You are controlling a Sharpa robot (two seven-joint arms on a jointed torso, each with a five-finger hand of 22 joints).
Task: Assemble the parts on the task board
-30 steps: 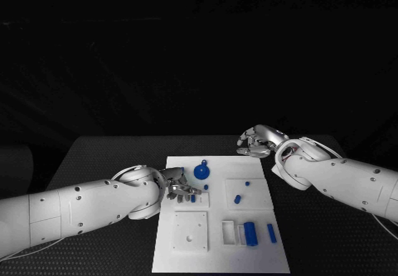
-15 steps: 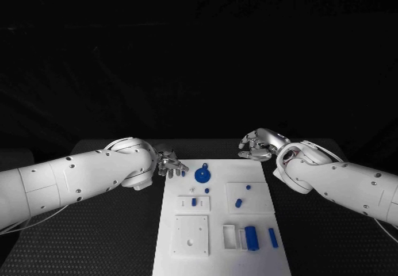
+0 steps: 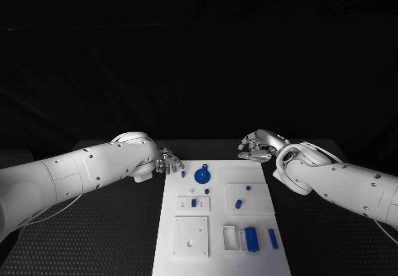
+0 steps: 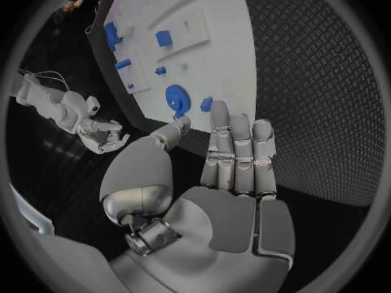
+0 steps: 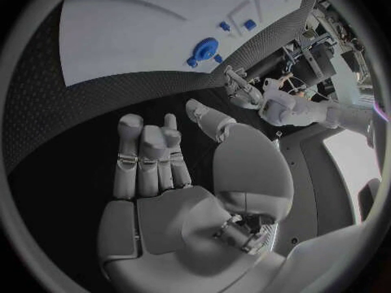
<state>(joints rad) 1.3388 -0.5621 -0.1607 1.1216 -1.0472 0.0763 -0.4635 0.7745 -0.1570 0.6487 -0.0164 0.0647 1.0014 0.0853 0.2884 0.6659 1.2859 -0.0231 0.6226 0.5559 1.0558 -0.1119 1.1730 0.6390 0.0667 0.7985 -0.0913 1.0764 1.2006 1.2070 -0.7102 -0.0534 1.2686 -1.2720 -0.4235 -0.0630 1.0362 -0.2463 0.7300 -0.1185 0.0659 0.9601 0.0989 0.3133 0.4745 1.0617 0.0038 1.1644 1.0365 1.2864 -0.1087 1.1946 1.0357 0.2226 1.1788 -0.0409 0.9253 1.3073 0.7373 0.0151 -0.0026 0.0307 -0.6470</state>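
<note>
Left robot hand (image 3: 170, 161) now off task board (image 3: 217, 253).

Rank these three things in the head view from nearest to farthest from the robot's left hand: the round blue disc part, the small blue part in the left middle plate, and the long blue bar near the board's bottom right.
1. Round blue disc part: just right of the left hand, at the board's top.
2. Small blue part: mid-board, in the left middle plate.
3. Long blue bar: bottom right corner of the board.
</note>
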